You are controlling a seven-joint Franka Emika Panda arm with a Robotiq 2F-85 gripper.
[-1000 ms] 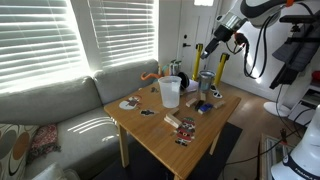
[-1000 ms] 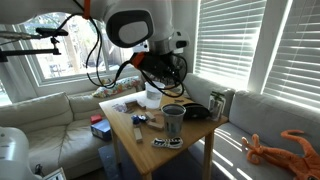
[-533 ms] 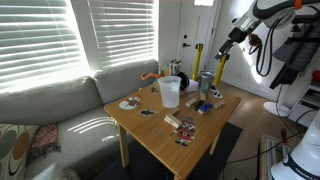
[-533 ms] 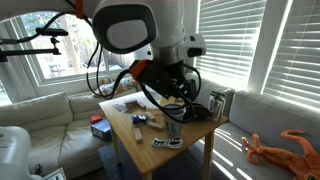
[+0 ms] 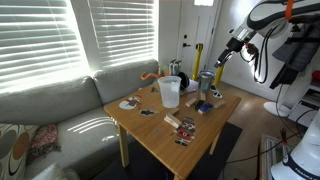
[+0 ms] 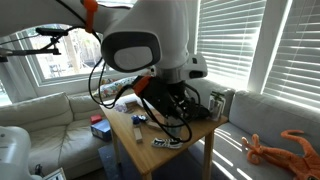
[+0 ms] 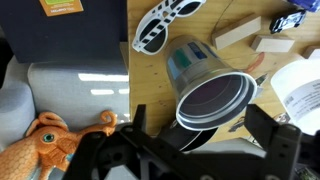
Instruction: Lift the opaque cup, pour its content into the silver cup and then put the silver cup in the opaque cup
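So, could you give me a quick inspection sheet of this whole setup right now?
Surface: wooden table, crowded.
Job's things: opaque cup and silver cup, both upright on the table, apart.
Clutter: sunglasses, wooden blocks, small flat items.
Grippers: gripper open, empty, high above the table.
Cables: black cables looped along the arm.
Surroundings: grey sofa, window blinds, orange toy octopus.

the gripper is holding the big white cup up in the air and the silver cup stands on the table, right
Not quite. The white cup is not held: in an exterior view it stands on the table near the silver cup, while the gripper is up in the air with nothing in it. The rest holds.
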